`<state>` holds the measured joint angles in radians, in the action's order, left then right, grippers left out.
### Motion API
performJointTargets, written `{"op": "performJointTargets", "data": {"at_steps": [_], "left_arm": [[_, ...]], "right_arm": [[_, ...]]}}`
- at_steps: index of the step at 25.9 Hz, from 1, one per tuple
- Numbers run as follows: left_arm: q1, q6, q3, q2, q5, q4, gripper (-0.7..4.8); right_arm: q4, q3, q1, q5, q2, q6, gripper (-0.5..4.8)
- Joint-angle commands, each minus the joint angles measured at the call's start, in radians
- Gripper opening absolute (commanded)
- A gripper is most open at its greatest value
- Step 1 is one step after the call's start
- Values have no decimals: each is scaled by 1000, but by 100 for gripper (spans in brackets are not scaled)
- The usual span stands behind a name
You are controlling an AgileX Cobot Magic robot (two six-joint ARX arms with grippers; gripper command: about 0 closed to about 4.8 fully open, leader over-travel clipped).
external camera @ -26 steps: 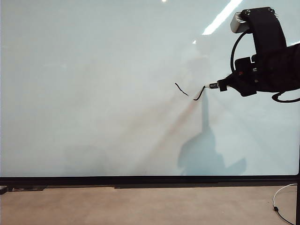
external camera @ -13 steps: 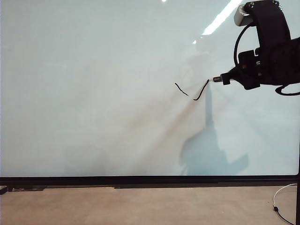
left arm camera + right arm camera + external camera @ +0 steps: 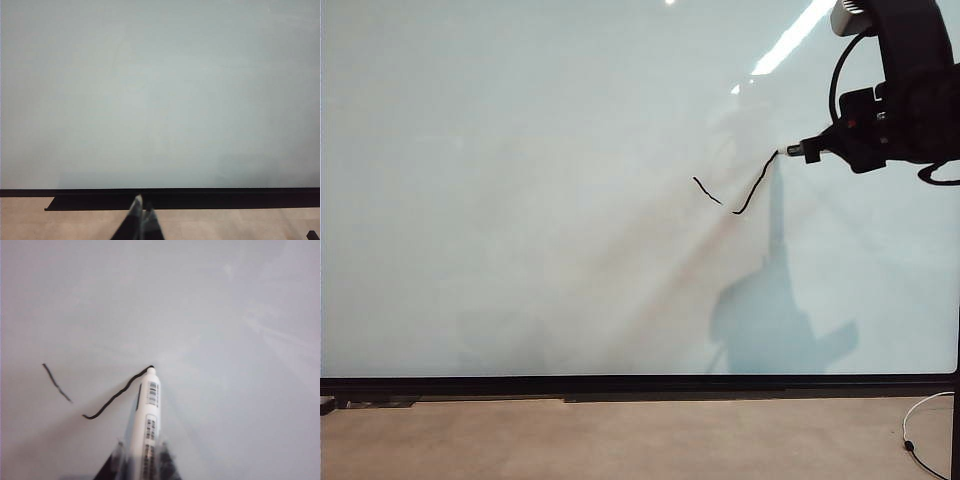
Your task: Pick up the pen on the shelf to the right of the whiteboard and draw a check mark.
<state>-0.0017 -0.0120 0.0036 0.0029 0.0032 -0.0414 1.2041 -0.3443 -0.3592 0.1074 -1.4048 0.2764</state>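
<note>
Risen, right end effector (image 3: pixel 812 150) extends check mark (image 3: pixel 752 188); left end effector (image 3: pixel 139 216) idle.

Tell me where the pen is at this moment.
In the exterior view the pen is at upper right, held in the right hand, its tip on the whiteboard at the check mark's upper end.

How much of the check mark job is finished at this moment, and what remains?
Done: the pale grey-white pen is picked up, shut in the right gripper, and the short left stroke is drawn. In hand: its tip touches the large white whiteboard, ending the rising stroke of the thin black check mark. Left: lifting off. The left gripper is shut, low before the board.
</note>
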Motion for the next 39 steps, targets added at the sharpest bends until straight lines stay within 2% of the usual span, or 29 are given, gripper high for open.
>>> {"op": "performJointTargets", "data": {"at_steps": [1,20,26,31,39], "left_arm": [[0,4,3,0,0,13,-4],[0,4,3,0,0,13,-4],[0,4,3,0,0,13,-5],[0,4,3,0,0,12,-5],[0,4,3,0,0,13,-5]], "right_arm": [[18,-7,8,32,23,13,-5],[-18,9,26,29,93,20,-5],[-59,106,-10,51,261,13,-5],[-245,174,-23,47,474,-6,-5],[-306,253,-22,48,620,-30,-5]]}}
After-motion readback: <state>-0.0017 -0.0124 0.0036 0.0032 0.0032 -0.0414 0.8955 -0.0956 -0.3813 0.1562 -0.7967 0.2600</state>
